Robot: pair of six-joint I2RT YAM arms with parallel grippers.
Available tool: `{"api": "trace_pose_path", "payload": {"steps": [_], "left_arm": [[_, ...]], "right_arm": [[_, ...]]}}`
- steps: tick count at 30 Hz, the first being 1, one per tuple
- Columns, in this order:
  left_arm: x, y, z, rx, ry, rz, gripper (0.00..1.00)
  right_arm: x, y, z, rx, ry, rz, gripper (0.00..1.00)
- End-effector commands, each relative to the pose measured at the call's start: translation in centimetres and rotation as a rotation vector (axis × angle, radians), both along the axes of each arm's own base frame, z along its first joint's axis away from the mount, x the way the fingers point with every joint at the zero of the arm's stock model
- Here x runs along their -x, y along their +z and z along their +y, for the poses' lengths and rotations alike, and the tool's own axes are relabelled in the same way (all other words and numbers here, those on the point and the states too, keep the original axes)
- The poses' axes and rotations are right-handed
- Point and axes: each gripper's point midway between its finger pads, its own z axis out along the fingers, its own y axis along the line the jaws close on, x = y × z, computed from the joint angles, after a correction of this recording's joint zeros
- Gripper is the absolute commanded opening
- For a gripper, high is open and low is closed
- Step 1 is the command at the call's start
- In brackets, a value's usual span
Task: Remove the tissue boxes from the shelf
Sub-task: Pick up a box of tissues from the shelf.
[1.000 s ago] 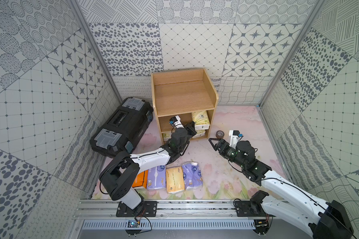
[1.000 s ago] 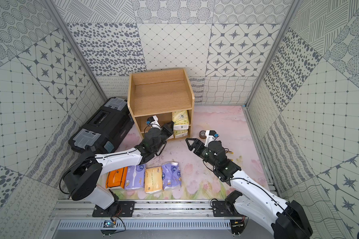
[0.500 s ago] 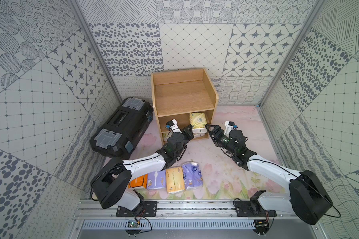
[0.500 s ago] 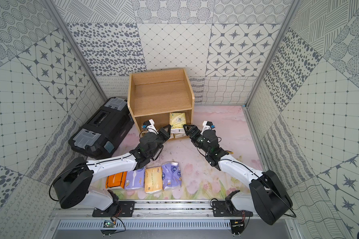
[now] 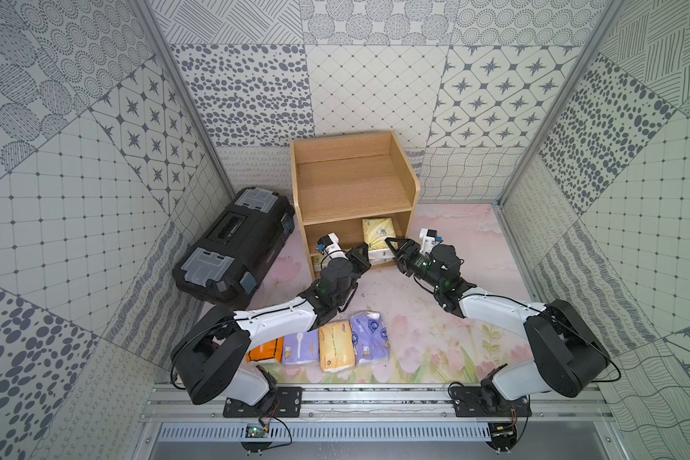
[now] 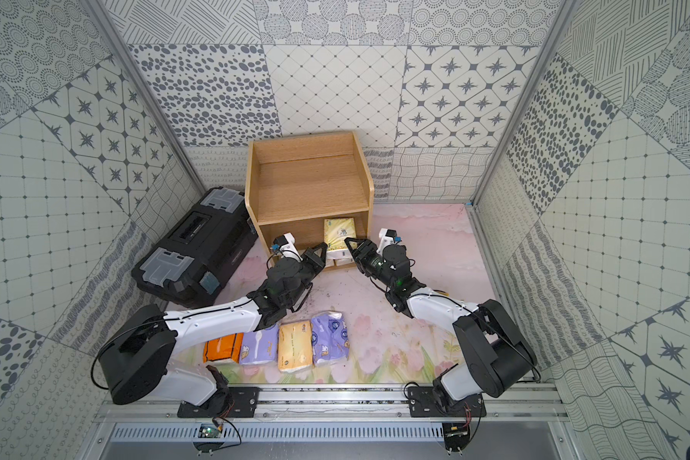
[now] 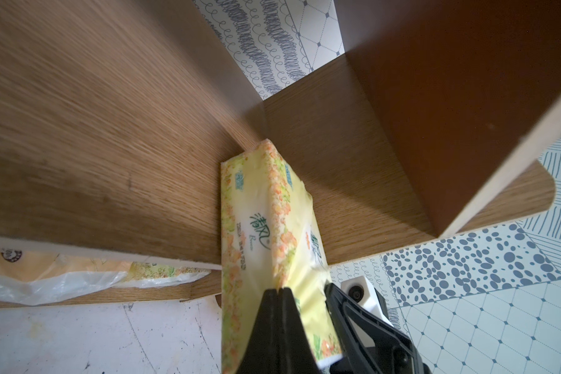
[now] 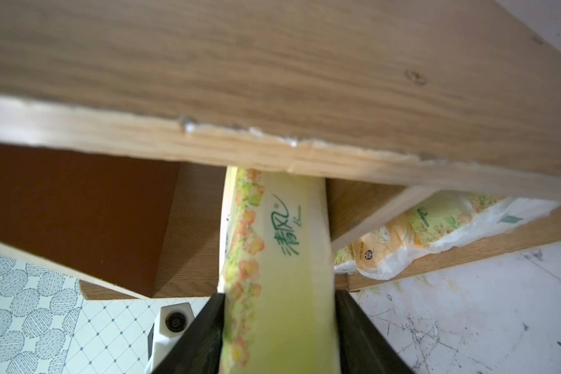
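Observation:
The light-wood shelf (image 5: 351, 191) (image 6: 307, 187) stands at the back. A pale green-yellow tissue pack (image 5: 378, 233) (image 6: 338, 233) (image 8: 279, 243) (image 7: 256, 226) stands on edge on its middle tier and juts over the front edge. My right gripper (image 5: 391, 249) (image 6: 351, 245) (image 8: 277, 327) is closing on this pack, one finger against each flat side. My left gripper (image 5: 361, 255) (image 6: 322, 249) (image 7: 277, 291) is shut and holds nothing; its tip rests against the pack's left face. More packs (image 7: 62, 278) (image 8: 434, 226) lie on the bottom tier, partly hidden.
A black toolbox (image 5: 232, 243) (image 6: 192, 247) lies left of the shelf. On the floor in front lie an orange pack (image 5: 264, 350), a lavender pack (image 5: 300, 346), a peach-yellow pack (image 5: 335, 344) and another lavender pack (image 5: 369, 336), partly under my left arm.
My right arm swung from the open floor up to the shelf front, and its jaws narrowed onto the pale green-yellow pack. My left gripper stayed shut at the shelf front.

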Motion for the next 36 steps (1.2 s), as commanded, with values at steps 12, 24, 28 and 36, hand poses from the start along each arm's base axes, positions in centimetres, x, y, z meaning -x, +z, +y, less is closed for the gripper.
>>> {"api": "trace_pose_path", "payload": {"steps": [12,24,28,36], "left_arm": [[4.2,3.5,2.5,-0.013,-0.059,0.004,0.8],[10.5,3.6,2.3,0.03,-0.32,0.069,0.93],[12.0,4.7,1.1,0.078,-0.428,0.042,0.95],[12.4,5.8,-1.5,0.147,-0.557,0.0,0.95]], "right_arm": [[2.7,3.7,-0.9,0.025,0.051,-0.119,0.25],[9.2,6.1,-1.8,0.063,0.213,-0.217,0.24],[11.0,6.9,-1.7,0.073,0.273,-0.241,0.24],[13.4,7.5,-1.1,0.028,0.376,-0.252,0.24]]}}
